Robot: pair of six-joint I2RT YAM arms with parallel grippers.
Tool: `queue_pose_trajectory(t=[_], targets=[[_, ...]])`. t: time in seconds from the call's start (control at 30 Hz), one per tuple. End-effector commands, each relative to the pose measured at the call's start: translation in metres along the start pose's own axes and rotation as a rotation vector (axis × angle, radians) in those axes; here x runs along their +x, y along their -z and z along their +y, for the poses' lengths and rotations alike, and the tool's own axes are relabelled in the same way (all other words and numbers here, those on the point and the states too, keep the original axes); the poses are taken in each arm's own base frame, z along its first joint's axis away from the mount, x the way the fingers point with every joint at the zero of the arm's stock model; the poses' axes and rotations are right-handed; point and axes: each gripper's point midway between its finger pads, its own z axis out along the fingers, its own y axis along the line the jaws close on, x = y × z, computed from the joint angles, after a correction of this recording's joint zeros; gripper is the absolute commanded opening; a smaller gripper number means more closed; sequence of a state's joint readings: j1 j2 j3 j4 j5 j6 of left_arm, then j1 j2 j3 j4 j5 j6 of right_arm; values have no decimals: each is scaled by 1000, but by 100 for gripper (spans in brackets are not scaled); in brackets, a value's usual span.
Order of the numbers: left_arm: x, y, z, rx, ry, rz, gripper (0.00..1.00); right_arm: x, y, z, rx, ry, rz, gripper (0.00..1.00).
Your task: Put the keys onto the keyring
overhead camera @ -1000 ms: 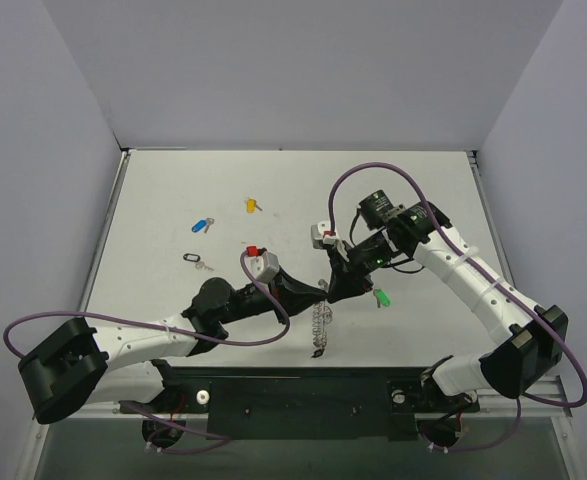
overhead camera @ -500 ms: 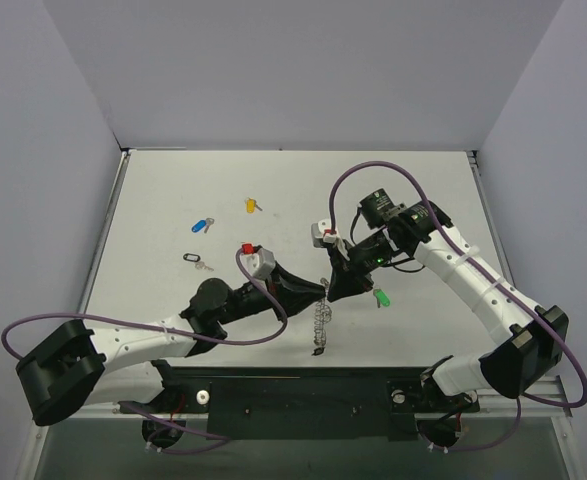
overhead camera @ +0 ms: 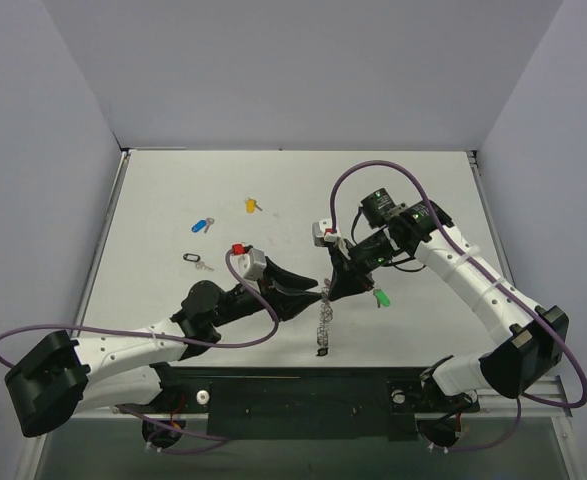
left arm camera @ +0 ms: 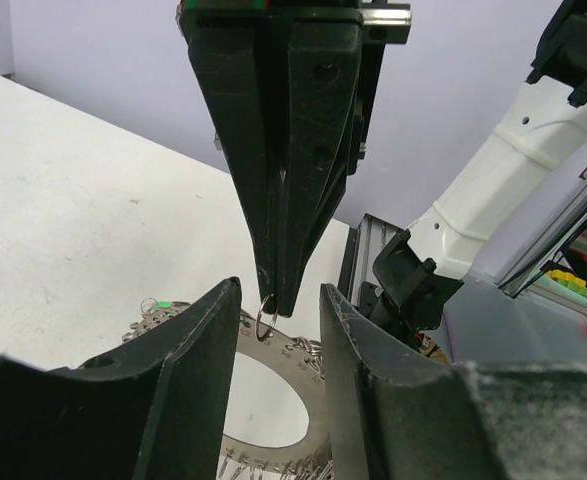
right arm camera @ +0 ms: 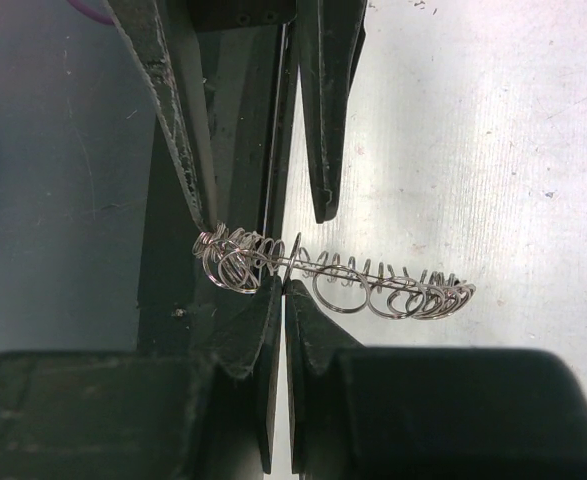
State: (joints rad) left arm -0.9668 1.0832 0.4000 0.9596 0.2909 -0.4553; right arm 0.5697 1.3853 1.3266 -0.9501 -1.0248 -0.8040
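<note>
Left fingers [left arm camera: 173, 370] parted since earlier, arm drawn back, gripping nothing; right fingers [right arm camera: 258, 330] pinched tight on edge loop of keyring [right arm camera: 343, 275]; green-headed key [overhead camera: 381, 298] nearby.

The keyring [right arm camera: 333, 275] is bare bright metal, its thin wire loops polished and glinting, over a white table [right arm camera: 473, 150] that looks matt and faintly speckled. The left gripper [left arm camera: 278, 300] and right gripper [right arm camera: 281, 300] look like matt black plastic, slightly grainy and scuffed. Toward ten o'clock from the ring, the blue-headed key [overhead camera: 202, 225] and yellow-headed key [overhead camera: 251, 205] show smooth coloured plastic heads on silvery metal blades.
</note>
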Motion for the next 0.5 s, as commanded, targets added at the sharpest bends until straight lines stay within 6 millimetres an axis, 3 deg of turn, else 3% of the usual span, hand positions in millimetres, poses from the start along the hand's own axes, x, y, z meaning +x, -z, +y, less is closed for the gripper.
queue_pose_trajectory(t=[0.0, 0.47], targets=[[4, -3, 0, 7, -8, 28, 47, -10, 7, 10, -16, 3, -33, 0], [17, -9, 4, 19, 10, 60, 43, -10, 5, 12, -31, 4, -42, 0]])
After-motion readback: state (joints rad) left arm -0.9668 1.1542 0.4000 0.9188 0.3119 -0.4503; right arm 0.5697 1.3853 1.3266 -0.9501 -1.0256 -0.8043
